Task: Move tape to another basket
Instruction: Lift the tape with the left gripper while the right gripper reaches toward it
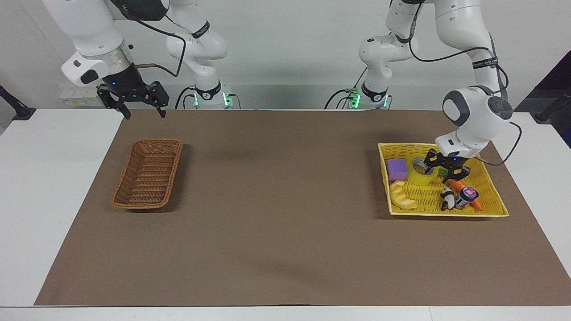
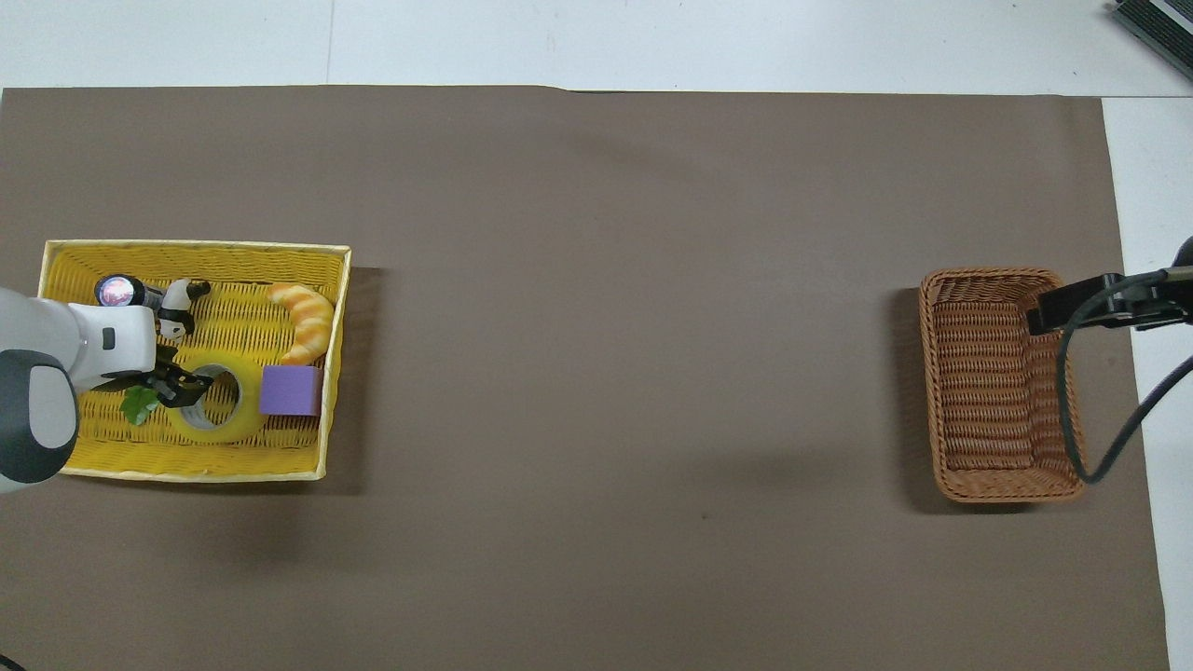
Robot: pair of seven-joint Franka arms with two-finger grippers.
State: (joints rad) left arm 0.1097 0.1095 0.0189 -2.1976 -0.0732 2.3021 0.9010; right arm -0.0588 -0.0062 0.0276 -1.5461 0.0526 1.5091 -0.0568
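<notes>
Closing on the tape's [image 1: 422, 171] wall, the left gripper [image 1: 443, 170] has fingers straddling it — grip unconfirmed; next, lift toward the wicker basket [image 1: 148, 174]. Right gripper [image 1: 135, 103] waits, fingers spread.

The left gripper [image 1: 440, 171] is down inside the yellow mesh basket [image 1: 490, 196] at the left arm's end of the bench [image 1: 285, 249], its 2 fingers straddling the wall of the tape [image 1: 420, 173] — 1 inside the core, 1 outside. Beside the tape sits a purple cube [image 1: 396, 169]; a croissant [image 1: 402, 196], panda figure [image 1: 447, 199] and carrot [image 1: 464, 189] share that basket. The right gripper [image 1: 142, 111] hangs open over the mat's edge, waiting, high above the rim of the brown wicker basket [image 1: 147, 174].
</notes>
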